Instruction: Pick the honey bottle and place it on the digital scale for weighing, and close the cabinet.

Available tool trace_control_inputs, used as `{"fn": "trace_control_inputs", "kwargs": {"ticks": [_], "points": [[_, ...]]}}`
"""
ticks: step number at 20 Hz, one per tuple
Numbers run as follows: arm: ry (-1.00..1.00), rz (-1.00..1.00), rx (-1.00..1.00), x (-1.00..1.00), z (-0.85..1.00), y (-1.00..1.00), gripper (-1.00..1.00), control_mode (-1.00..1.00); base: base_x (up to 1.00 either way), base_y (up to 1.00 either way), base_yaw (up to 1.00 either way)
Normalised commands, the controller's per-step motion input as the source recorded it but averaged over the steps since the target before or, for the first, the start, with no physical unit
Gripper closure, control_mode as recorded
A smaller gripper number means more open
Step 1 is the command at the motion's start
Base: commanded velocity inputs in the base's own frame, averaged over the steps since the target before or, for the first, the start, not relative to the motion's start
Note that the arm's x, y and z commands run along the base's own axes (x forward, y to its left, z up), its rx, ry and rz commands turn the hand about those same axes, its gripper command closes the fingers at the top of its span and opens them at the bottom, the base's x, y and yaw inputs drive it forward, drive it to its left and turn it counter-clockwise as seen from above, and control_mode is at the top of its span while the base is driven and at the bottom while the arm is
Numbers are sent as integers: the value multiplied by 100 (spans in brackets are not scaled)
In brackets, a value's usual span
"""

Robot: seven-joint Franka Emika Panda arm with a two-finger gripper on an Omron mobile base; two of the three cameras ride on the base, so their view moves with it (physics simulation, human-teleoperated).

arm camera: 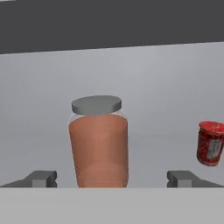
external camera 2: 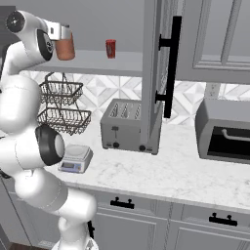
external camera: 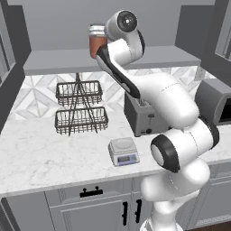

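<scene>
The honey bottle, a wide cylinder of smooth orange-brown contents under a flat grey lid, is standing upright on the shelf of the cabinet, directly ahead of the gripper and between the lines of its two fingertips. The fingers are spread wider than the jar, one to each side, and are holding nothing; whether they are level with the jar or short of it cannot be told, and the jar's base is cut off at the bottom of the hand view. In the left base view the arm's wrist is hiding much of the jar. A small glossy red can is sitting off to the hand's right. The digital scale, square and pale grey, is resting far below the hand on the veined marble counter.
</scene>
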Motion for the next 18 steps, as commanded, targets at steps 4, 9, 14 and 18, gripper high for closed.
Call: {"fn": "trace_control_inputs", "kwargs": {"ticks": [4,9,14,18], "points": [[-7,0,0,24,11,19,-100,-100,0,0,0],[-10,0,0,29,13,22,-100,-100,0,0,0],[-1,0,0,35,2,6,-100,-100,0,0,0],[0,0,0,42,0,0,-100,-100,0,0,0]]}}
